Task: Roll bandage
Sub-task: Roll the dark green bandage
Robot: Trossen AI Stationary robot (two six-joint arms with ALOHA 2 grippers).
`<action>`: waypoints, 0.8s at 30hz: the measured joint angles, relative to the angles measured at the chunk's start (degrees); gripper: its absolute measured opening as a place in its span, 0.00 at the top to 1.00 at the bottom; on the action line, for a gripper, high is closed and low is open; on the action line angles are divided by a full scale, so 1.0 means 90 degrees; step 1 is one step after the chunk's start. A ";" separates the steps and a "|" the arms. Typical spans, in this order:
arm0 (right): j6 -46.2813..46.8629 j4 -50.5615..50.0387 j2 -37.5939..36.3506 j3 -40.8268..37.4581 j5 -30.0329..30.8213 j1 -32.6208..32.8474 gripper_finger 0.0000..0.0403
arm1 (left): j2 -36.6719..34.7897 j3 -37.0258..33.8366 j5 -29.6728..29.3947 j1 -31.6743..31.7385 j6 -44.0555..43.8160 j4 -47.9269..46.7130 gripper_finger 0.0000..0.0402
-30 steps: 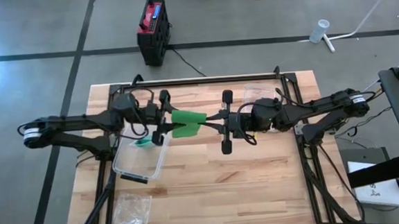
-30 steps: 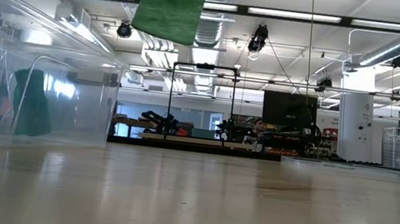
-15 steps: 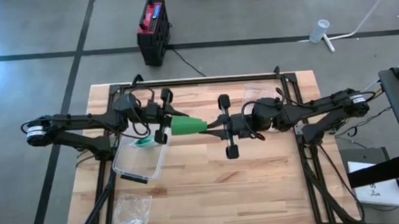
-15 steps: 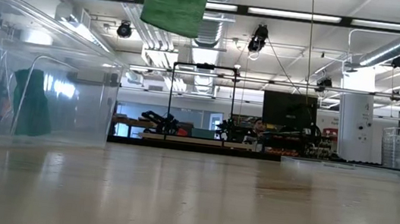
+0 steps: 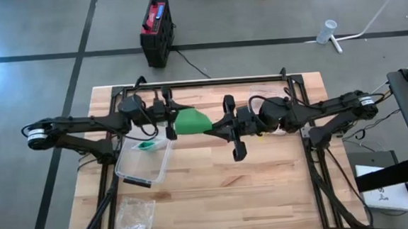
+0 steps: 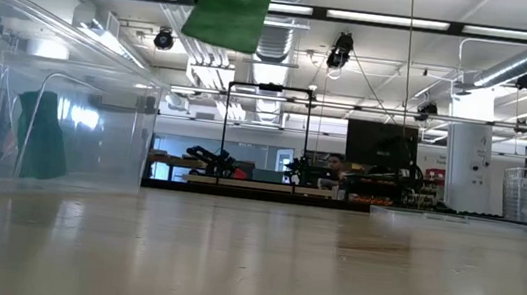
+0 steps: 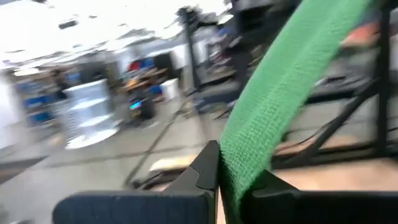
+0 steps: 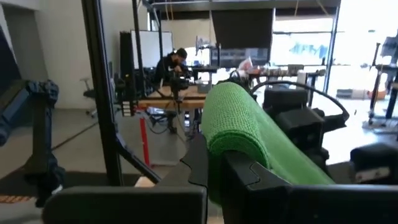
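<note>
Since a second ago my left gripper [image 5: 170, 121] has snapped closed onto the green woven fabric bandage [image 5: 190, 120], which was a broad drooping band then and is now bunched into a short wedge. Only the left gripper has drawn in toward it. I'm holding the bandage in the air, above the wooden slatted table [image 5: 265, 189], well clear of the boards, so I can turn it freely. My right gripper [image 5: 222, 125] pinches the rolled end; my left pinches the loose tail, keeping it taut, I judge, so each wrap lies tight. Just beside the bandage, on the left arm's side, the clear plastic box [image 5: 144, 161] sits on the table with a green scrap inside.
</note>
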 joint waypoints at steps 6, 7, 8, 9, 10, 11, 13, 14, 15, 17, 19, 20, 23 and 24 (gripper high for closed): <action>0.0337 -0.0122 -0.0041 0.0070 0.0038 -0.0031 0.98 | -0.0142 -0.0031 -0.0711 0.0000 0.0248 -0.0410 1.00; 0.0399 -0.0058 -0.0041 0.0078 0.0048 -0.0077 0.98 | -0.0123 -0.0032 -0.0711 0.0000 0.0245 -0.0399 1.00; 0.0443 -0.0003 -0.0038 0.0082 0.0046 -0.0137 0.98 | -0.0095 -0.0030 -0.0713 0.0000 0.0241 -0.0386 1.00; 0.0457 0.0072 -0.0021 0.0083 0.0046 -0.0208 0.98 | -0.0063 -0.0029 -0.0711 -0.0004 0.0226 -0.0390 1.00; 0.0424 0.0129 0.0013 0.0083 0.0051 -0.0276 0.98 | -0.0030 -0.0030 -0.0688 -0.0007 0.0176 -0.0397 1.00; 0.0274 0.0145 0.0056 0.0083 0.0063 -0.0344 0.98 | -0.0004 -0.0032 -0.0638 -0.0007 0.0097 -0.0422 1.00; -0.0191 0.0118 0.0133 0.0083 0.0085 -0.0462 0.98 | 0.0027 -0.0034 -0.0462 -0.0007 -0.0043 -0.0430 1.00; -0.0389 0.0121 0.0172 0.0083 0.0076 -0.0510 0.98 | 0.0038 -0.0034 -0.0360 -0.0007 -0.0085 -0.0430 1.00; -0.0535 0.0140 0.0200 0.0083 0.0066 -0.0566 0.98 | 0.0042 -0.0034 -0.0293 -0.0021 -0.0126 -0.0432 1.00; -0.0762 0.0164 0.0238 0.0083 0.0188 -0.0664 0.98 | 0.0043 -0.0034 -0.0131 -0.0055 -0.0184 -0.0433 1.00; -0.1092 0.0119 0.0248 0.0083 0.0454 -0.0760 0.98 | 0.0036 -0.0034 -0.0003 -0.0109 -0.0240 -0.0439 1.00; -0.1284 0.0066 0.0250 0.0083 0.0601 -0.0795 0.98 | 0.0016 -0.0034 0.0032 -0.0141 -0.0250 -0.0484 1.00; -0.1860 0.0050 0.0251 0.0083 0.0989 -0.0809 0.98 | -0.0071 -0.0036 0.0096 -0.0248 -0.0370 -0.0748 1.00; -0.2033 0.0046 0.0251 0.0083 0.1067 -0.0804 0.98 | -0.0101 -0.0036 0.0098 -0.0285 -0.0415 -0.0867 1.00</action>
